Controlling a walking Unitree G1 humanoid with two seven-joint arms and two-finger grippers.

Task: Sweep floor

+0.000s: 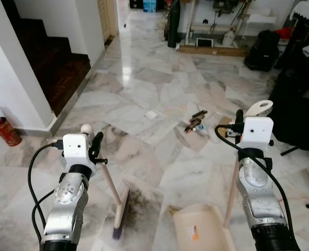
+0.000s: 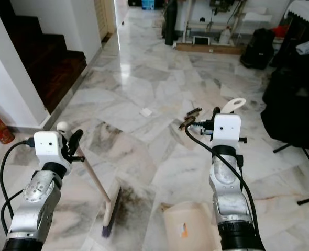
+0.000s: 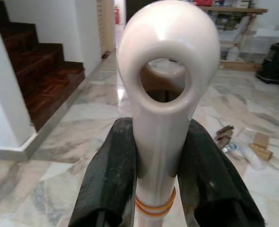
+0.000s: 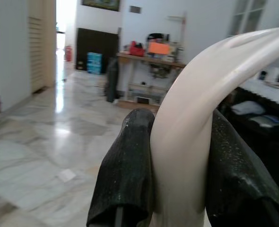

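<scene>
Left hand (image 3: 161, 156): both black fingers (image 3: 108, 179) pressed against the cream handle of the broom (image 1: 111, 185), just below its ringed top end; held low at the robot's left.
Broom: handle slants down and toward the middle to a brush head (image 1: 121, 207) resting on the floor, bristles touching the marble.
Right hand (image 4: 182, 165): clamped on the curved cream handle of the dustpan (image 1: 199, 227), a finger (image 4: 125, 170) on each side; held at the robot's right, a little farther forward than the left.
Dustpan: its long handle drops straight to a cream pan sitting on the floor, just beside the brush head.
Floor (image 1: 144, 78): pale veined marble, glossy.
Litter (image 1: 195, 122): a small heap of brown scraps and wrappers ahead, between the two arms; a white scrap (image 1: 151, 114) lies near it.
Stairs (image 1: 55, 63): dark wood, to the left.
Red bottle (image 1: 4, 130): by the white wall at far left.
</scene>
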